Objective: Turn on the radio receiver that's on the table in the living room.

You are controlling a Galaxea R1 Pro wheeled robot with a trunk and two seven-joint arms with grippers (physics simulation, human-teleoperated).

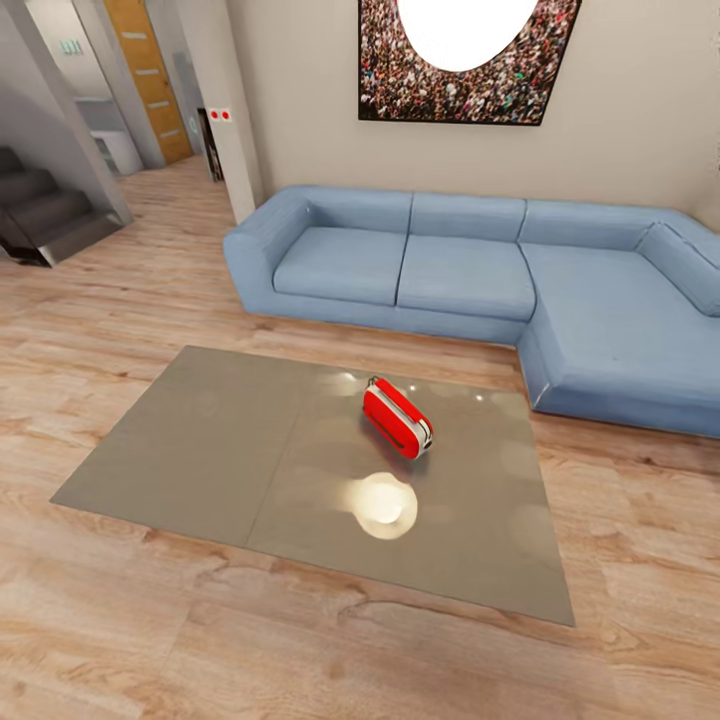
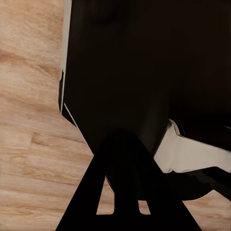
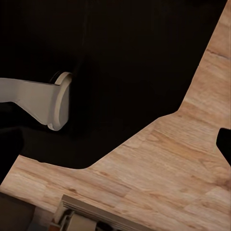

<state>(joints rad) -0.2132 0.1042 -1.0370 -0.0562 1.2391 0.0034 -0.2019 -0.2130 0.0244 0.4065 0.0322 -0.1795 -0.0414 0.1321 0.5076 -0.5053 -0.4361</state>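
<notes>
The red radio receiver point(image 1: 397, 417), striped in white, lies on its side on the right panel of the low grey-taupe table point(image 1: 200, 440) in the head view. Its white end face points toward the near right. It sits a little beyond a bright lamp reflection on the glossy top. In the left wrist view, my left gripper point(image 2: 123, 139) hangs over the wood floor against my dark body, and its black fingers point(image 2: 91, 192) meet at the tips with nothing between them. A dark sliver at the edge of the right wrist view may be a finger of the right gripper point(image 3: 224, 143).
The blue L-shaped sofa point(image 1: 470, 270) stands behind the table and wraps round its far right. A framed crowd picture point(image 1: 460, 60) hangs above it. Wood plank floor point(image 1: 150, 640) surrounds the table. Stairs point(image 1: 40, 205) and a hallway lie at the far left.
</notes>
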